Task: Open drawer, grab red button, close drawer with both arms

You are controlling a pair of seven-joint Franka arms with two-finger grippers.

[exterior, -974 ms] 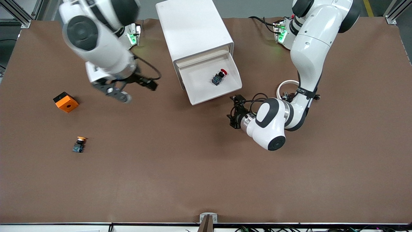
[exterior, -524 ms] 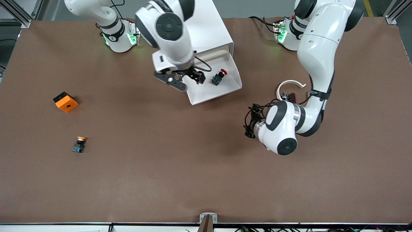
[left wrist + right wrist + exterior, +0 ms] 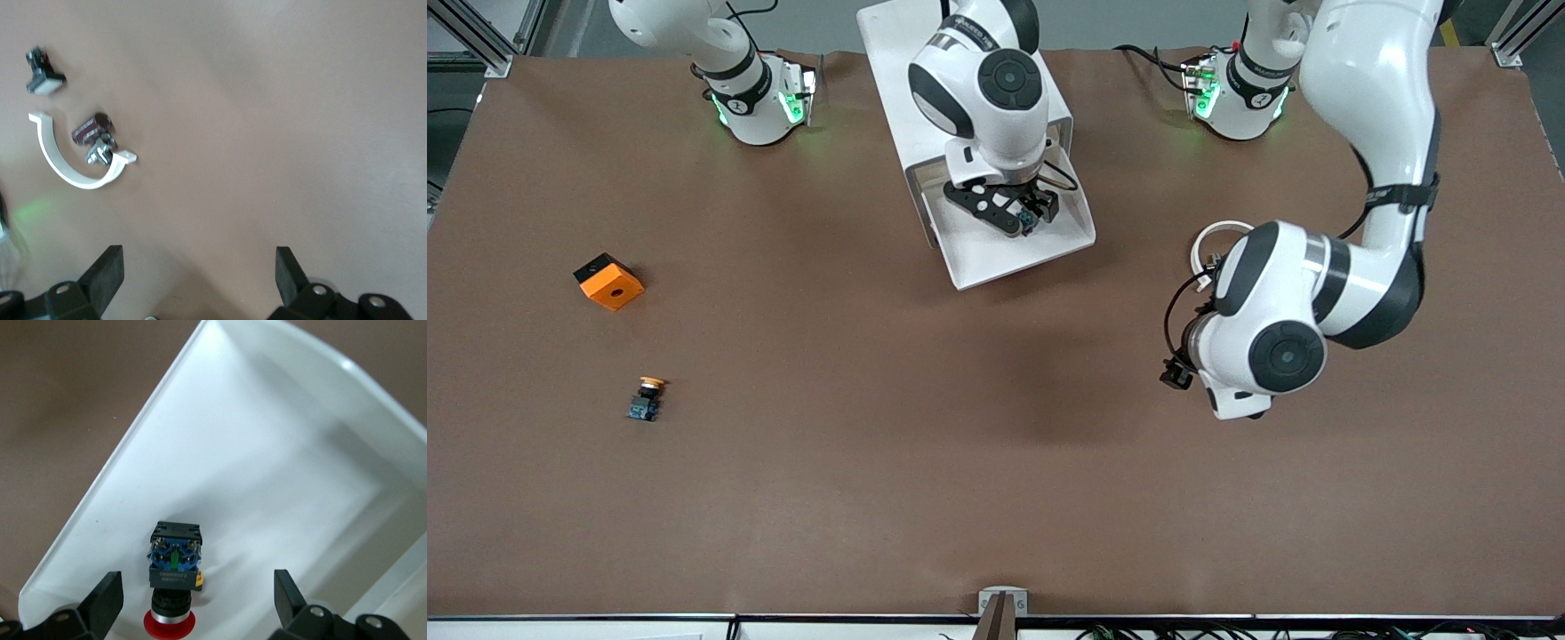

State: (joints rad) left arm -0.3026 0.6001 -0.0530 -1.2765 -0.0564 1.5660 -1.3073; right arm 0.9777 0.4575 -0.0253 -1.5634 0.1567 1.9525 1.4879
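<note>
The drawer point(image 3: 996, 258) stands pulled out of the white cabinet point(image 3: 951, 80), a shallow white tray point(image 3: 220, 453). The button point(image 3: 173, 577) lies on its side in the tray, its red cap point(image 3: 169, 622) toward my right wrist. My right gripper point(image 3: 198, 597) hangs open just over it, one finger point(image 3: 103, 597) on each side, not touching. In the front view that gripper point(image 3: 1018, 213) covers most of the button. My left gripper point(image 3: 198, 273) is open and empty over bare table, toward the left arm's end, apart from the drawer.
An orange cube point(image 3: 608, 281) and a yellow-capped button point(image 3: 646, 399) lie toward the right arm's end. A white curved piece point(image 3: 1214, 233) with small metal parts point(image 3: 93, 133) lies by the left arm's wrist point(image 3: 1272, 347).
My right arm has swung from the right arm's end of the table to over the open drawer. My left arm has drawn away from the drawer and turned downward.
</note>
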